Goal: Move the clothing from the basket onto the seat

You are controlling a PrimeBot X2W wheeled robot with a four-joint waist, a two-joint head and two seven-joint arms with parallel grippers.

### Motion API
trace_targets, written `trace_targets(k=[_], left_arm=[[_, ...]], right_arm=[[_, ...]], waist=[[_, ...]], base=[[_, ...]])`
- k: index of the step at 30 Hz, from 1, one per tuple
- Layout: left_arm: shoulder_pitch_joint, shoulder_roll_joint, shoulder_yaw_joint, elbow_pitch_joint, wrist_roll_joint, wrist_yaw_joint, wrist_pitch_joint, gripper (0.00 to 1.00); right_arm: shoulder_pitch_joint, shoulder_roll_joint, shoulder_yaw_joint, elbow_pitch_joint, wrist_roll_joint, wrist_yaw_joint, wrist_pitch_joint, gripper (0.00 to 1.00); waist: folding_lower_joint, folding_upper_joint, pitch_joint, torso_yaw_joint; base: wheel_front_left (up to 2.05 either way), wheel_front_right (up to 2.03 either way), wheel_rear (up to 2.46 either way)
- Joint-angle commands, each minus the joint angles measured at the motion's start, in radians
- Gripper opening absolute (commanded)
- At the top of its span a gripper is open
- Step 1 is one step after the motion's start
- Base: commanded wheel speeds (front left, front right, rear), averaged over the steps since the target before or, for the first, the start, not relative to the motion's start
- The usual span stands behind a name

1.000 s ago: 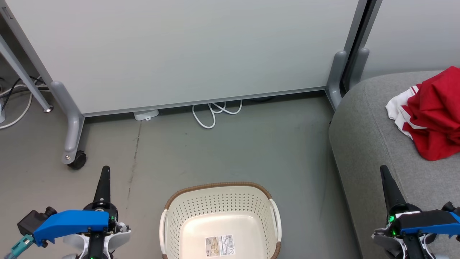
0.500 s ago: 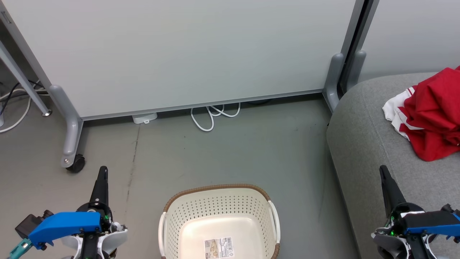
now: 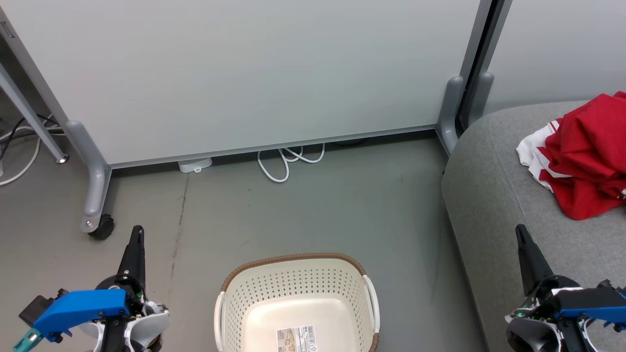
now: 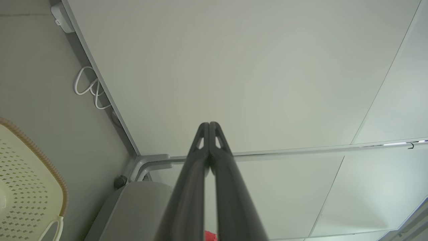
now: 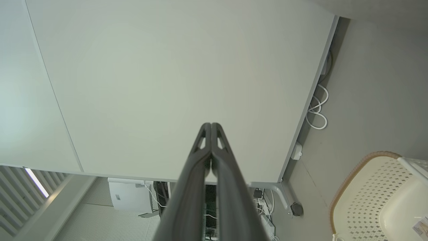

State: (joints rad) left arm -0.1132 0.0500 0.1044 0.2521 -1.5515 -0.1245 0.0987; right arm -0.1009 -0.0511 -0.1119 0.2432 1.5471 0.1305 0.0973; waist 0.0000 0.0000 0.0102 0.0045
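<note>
Red clothing (image 3: 584, 161) crumpled on seat (image 3: 489, 195), basket (image 3: 293, 278) empty

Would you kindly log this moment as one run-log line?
clothing: on seat | basket: empty, on floor | left gripper: shut | right gripper: shut

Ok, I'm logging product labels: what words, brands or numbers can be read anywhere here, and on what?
Nothing legible.
The label on the floor of the basket carries a barcode and print, all too small to read.
No other writing can be read.
</note>
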Motion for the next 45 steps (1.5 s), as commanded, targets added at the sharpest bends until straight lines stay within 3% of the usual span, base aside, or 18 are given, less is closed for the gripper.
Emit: trace_targets(k=[1, 9, 45], left_arm=[[0.005, 0.001, 0.006, -0.006, -0.019, -0.009, 0.007, 0.00], [0.007, 0.000, 0.013, -0.009, -0.065, -0.010, 0.019, 0.00], [0.007, 0.000, 0.012, -0.009, -0.062, -0.008, 0.019, 0.00]], right_arm=[[-0.013, 0.001, -0.003, 0.001, 0.023, 0.000, 0.008, 0.00], [-0.013, 0.002, -0.004, 0.003, 0.070, 0.000, 0.020, 0.00], [-0.011, 0.002, -0.003, 0.002, 0.067, 0.000, 0.020, 0.00]], waist=[[0.0000, 0.0000, -0.001, -0.001], [0.0000, 0.0000, -0.007, -0.004], [0.0000, 0.0000, -0.007, -0.005]], base=[[0.00, 0.00, 0.00], [0.00, 0.00, 0.00], [0.00, 0.00, 0.00]])
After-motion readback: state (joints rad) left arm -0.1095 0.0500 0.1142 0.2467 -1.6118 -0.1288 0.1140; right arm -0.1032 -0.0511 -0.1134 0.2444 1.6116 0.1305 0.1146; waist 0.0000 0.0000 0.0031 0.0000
